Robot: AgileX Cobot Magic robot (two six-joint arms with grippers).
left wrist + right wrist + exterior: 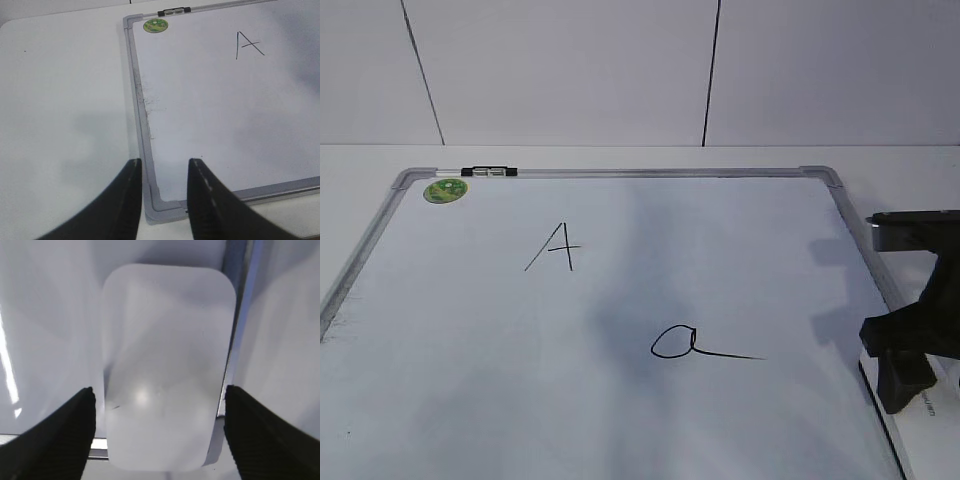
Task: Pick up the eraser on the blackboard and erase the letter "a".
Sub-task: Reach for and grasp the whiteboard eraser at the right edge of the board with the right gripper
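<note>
White eraser point(167, 365) at the board's point(620, 300) lower right corner, by the frame, directly beneath the right pincer point(159, 432). Jaws spread wide either side of it, gripping nothing. Still the pick-up step, by the look of it: next, lower and close. Lowercase "a" point(695, 343) intact mid-board. Left pincer point(164, 187) part-open, empty, over the board's near left corner.

The exterior view looks down at a slant across the blackboard point(620, 330) toward the back wall. The left wrist view faces its near-left corner and shares the capital "A" point(555, 246). The right wrist view looks closely down on the eraser point(167, 365).
</note>
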